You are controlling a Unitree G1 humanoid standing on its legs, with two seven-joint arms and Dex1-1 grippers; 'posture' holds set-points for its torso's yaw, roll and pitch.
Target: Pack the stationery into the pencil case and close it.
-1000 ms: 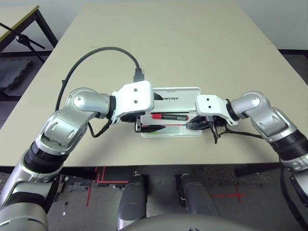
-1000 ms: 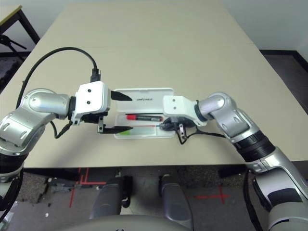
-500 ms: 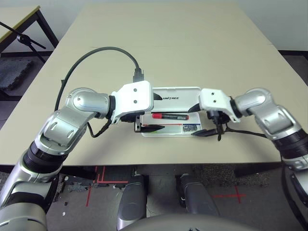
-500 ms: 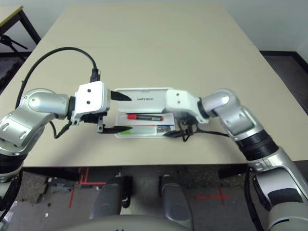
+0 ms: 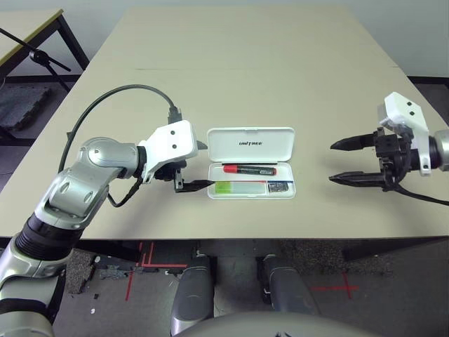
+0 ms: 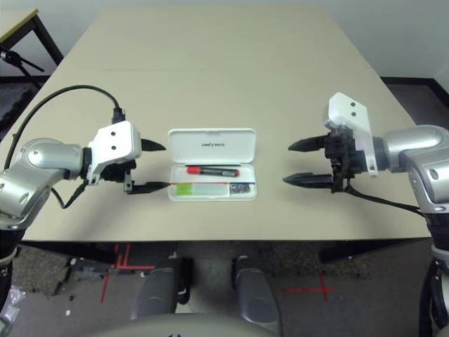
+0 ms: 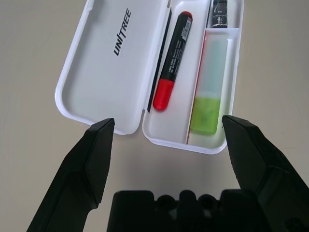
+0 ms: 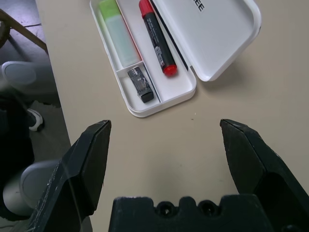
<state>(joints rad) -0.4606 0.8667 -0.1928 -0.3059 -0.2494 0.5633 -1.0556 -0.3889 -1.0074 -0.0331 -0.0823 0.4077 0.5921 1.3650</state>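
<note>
- Left eye view shows the pencil case [image 5: 251,163] lying open near the front middle of the table [image 5: 252,63], lid laid back flat away from the robot, tray toward it.
- All three pieces of stationery lie inside the tray: the red-and-black marker pen [image 5: 248,169] along the hinge side, the lime-green highlighter [image 5: 238,187] along the near side, and the tiny dark block [image 5: 278,186] in a small compartment at the robot's right end of the tray.
- From the head views the dark block is too small to read; the right wrist view shows it [image 8: 140,85] as a short dark piece with pale markings, walled off from the highlighter by a thin divider.
- Left wrist view cuts the block off at the picture's edge, so only a part of it shows there, but it gives the lid's "UNITREE" print clearly.
- Left gripper [image 5: 195,163] sits just beside the case's left end, fingers spread wide and holding nothing; its lower fingertip lies close to the tray's corner, and whether it touches I cannot tell.
- Right gripper [image 5: 338,161] hangs well apart from the case on the robot's right, fingers likewise spread wide and empty, pointing toward the case.
- A black cable [image 5: 105,105] arcs over the left arm.
</note>
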